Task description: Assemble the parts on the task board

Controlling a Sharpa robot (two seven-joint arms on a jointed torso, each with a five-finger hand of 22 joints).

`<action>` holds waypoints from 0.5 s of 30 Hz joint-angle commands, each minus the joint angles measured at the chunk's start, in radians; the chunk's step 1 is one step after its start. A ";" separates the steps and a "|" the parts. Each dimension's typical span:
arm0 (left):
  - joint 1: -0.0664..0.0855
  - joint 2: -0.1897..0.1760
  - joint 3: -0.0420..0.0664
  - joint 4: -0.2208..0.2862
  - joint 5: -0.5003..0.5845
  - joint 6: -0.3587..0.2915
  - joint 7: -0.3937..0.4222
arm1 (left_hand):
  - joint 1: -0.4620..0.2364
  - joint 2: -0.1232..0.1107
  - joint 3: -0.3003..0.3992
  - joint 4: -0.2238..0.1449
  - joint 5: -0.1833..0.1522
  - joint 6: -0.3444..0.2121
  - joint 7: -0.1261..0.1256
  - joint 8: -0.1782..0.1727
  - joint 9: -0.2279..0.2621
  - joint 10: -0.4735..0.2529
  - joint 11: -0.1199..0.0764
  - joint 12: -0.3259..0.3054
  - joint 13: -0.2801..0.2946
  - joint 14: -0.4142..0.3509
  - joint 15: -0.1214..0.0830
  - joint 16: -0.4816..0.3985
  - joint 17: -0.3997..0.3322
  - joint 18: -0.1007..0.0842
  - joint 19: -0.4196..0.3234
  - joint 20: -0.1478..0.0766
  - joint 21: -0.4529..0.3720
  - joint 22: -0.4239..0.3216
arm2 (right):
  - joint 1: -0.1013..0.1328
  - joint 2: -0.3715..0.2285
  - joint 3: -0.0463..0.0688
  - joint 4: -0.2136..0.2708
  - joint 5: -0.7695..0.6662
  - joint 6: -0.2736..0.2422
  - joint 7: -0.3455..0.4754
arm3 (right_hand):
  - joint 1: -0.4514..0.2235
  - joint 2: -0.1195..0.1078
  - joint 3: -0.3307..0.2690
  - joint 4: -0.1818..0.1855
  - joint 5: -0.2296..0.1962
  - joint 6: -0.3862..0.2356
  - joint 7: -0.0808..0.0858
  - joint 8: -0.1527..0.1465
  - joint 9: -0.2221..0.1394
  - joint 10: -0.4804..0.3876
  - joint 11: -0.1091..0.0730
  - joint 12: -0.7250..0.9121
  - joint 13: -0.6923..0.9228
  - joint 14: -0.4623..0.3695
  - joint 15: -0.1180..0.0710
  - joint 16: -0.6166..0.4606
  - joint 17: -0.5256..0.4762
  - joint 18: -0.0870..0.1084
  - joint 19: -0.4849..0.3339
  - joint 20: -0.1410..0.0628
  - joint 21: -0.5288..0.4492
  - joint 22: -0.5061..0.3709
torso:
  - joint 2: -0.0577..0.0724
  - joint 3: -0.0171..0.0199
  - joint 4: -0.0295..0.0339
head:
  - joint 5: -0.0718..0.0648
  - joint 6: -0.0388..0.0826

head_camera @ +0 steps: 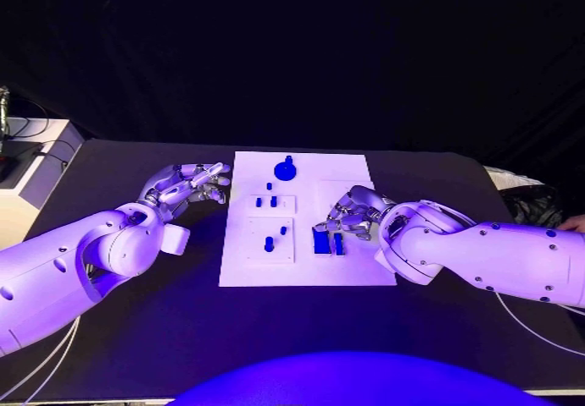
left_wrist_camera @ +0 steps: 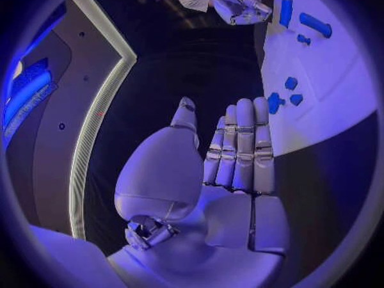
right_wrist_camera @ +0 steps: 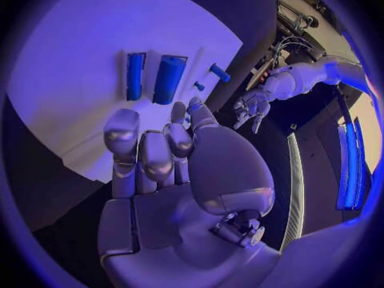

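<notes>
Nearest the robot, the flat white rectangular task board [head_camera: 308, 271] lay on the matte black table [head_camera: 146, 338], its smooth surface carrying small glossy blue parts. Two upright rectangular blue blocks [head_camera: 328, 243] stood side by side near the board's right edge, just in front of the silver, jointed right hand [head_camera: 347, 218]. That hand hovered over the board's right side, palm down, fingers curled inward and close together with nothing visibly between them; from the head view the fingertips were hard to separate from the blocks, and contact could not be told. In the right wrist view the same blocks [right_wrist_camera: 156, 78] lay apart from the fingers [right_wrist_camera: 121, 134].

Left of them a short blue peg [head_camera: 268, 244] stood in a raised square panel. Farther on, small blue pegs [head_camera: 270, 201] sat in a second panel, too small to make out in shape.

The silver left hand [head_camera: 193, 186] hung over the table just beside the board's left edge, fingers [left_wrist_camera: 244, 147] straight and pressed together, holding nothing.

Farthest away a round blue knob-like part [head_camera: 286, 169] rested on the board's far end.
</notes>
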 commanded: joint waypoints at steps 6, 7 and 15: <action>0.000 0.005 0.001 0.001 0.045 -0.001 0.006 | 0.004 0.008 0.000 -0.004 0.001 -0.001 0.004 0.000 0.001 -0.013 0.002 -0.004 -0.005 -0.008 0.002 0.005 -0.002 -0.016 0.003 0.002 -0.006 0.001 | 0.000 -0.009 0.001 -0.016 0.099 -0.142 0.172 | -0.012 -0.002 -0.028 0.041 -0.003 -0.016 0.006 -0.003 -0.005 -0.010 0.012 -0.015 0.010 -0.002 0.003 -0.011 -0.013 -0.015 -0.010 0.001 -0.018 0.093 | -0.004 -0.0017 -0.0025 | 0.004 0.017; 0.000 0.007 0.001 -0.001 0.047 -0.004 0.006 | 0.004 0.009 -0.001 -0.004 0.001 0.000 0.004 0.000 0.001 -0.016 0.004 -0.010 -0.009 -0.009 0.003 0.005 -0.003 -0.016 0.002 0.003 -0.007 0.001 | 0.000 -0.011 0.002 -0.021 0.122 -0.155 0.192 | -0.008 0.000 -0.027 0.039 0.005 -0.021 0.009 -0.009 -0.008 -0.013 0.014 -0.020 0.008 -0.004 0.004 -0.016 -0.018 -0.015 -0.014 0.002 -0.030 0.091 | -0.005 -0.0015 -0.0028 | 0.003 0.018; 0.000 0.028 0.001 -0.018 0.059 -0.045 0.016 | 0.015 0.018 0.004 -0.021 0.003 -0.001 0.010 0.001 0.001 -0.021 0.022 -0.097 -0.044 -0.067 0.027 -0.083 -0.056 -0.023 -0.044 0.028 -0.082 -0.062 | 0.011 0.008 0.006 -0.114 0.404 -0.178 0.475 | 0.096 0.039 -0.023 -0.045 0.094 -0.087 0.065 -0.126 -0.093 -0.160 0.053 -0.334 -0.169 -0.050 0.033 -0.261 -0.259 0.003 -0.127 0.033 -0.473 -0.040 | -0.027 -0.0031 -0.0142 | 0.019 0.051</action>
